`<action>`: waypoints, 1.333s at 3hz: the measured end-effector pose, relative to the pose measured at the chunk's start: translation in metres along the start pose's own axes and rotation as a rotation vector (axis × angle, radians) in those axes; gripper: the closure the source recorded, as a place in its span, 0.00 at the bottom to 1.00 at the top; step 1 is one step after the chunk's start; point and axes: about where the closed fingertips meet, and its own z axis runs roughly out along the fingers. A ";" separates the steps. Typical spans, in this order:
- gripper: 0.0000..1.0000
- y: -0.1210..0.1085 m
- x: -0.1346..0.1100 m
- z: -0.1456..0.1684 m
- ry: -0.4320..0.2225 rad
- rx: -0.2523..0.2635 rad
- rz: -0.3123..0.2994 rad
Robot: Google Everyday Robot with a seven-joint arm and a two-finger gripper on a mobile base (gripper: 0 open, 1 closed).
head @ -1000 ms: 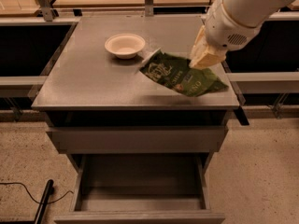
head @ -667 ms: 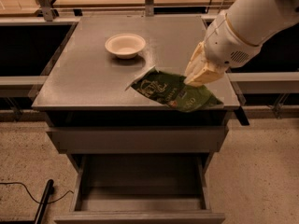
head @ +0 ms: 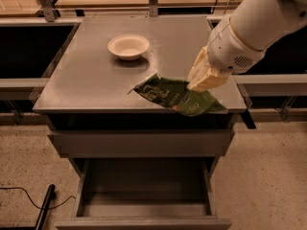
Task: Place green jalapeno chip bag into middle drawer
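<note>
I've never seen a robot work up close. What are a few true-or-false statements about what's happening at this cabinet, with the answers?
1. The gripper is closed on the green jalapeno chip bag. True.
2. The bag already lies in the middle drawer. False: it is at the front right of the cabinet top, above the drawer.
3. The middle drawer is pulled open. True.
4. The cream bowl sits inside the drawer. False: it stands on the cabinet top, behind and to the left of the bag.
5. The bowl touches the bag. False: they are apart, with bare cabinet top between them.
</note>
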 end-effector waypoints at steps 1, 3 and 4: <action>1.00 0.033 -0.026 0.023 -0.050 -0.037 -0.039; 1.00 0.122 -0.028 0.119 -0.090 -0.256 -0.086; 1.00 0.126 -0.027 0.122 -0.087 -0.265 -0.085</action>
